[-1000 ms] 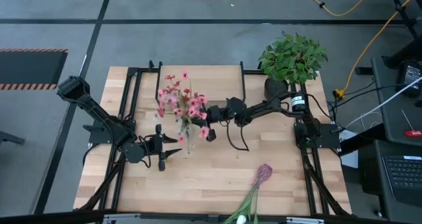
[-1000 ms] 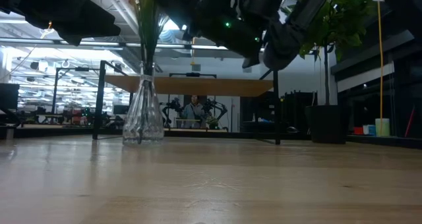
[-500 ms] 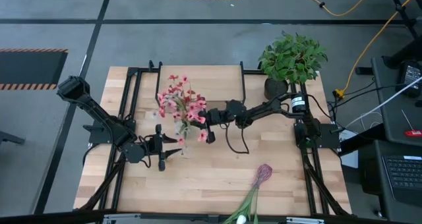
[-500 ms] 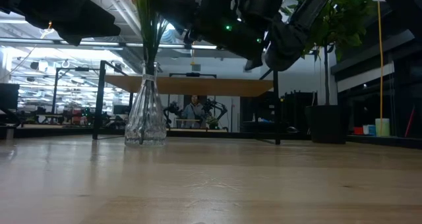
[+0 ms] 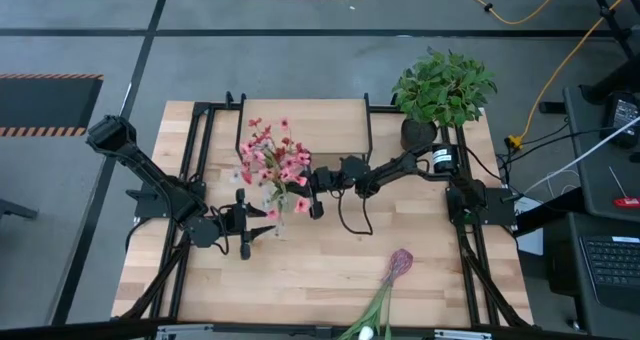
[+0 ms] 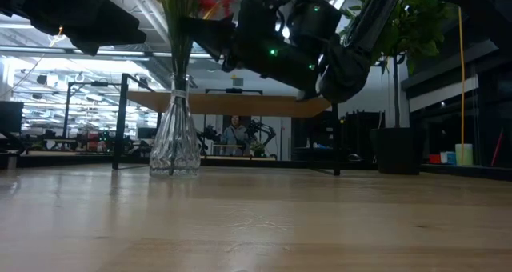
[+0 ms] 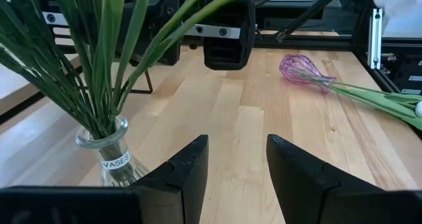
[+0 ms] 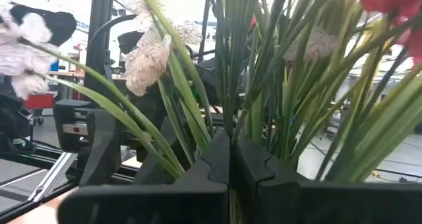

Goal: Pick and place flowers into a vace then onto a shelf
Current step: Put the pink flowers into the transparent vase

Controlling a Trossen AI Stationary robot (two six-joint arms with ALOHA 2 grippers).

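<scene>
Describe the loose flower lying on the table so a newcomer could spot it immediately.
Start at the light wooden tabletop and go to its near edge, right of centre, well clear of the clear glass vase holding the pink bouquet. There a single stem with a translucent purple, bulb-shaped bloom lies flat beside other loose green stems. Unlike the bouquet, it lies flat, outside the vase.

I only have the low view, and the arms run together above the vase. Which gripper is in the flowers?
Observer: The right gripper, shut among the stems above the vase.
Operator: And the other one?
Observer: The left gripper waits beside the vase, open and empty.
Operator: Any flowers left over?
Observer: Yes, a loose bunch with a purple bloom lies on the table, on the right arm's side.
</scene>
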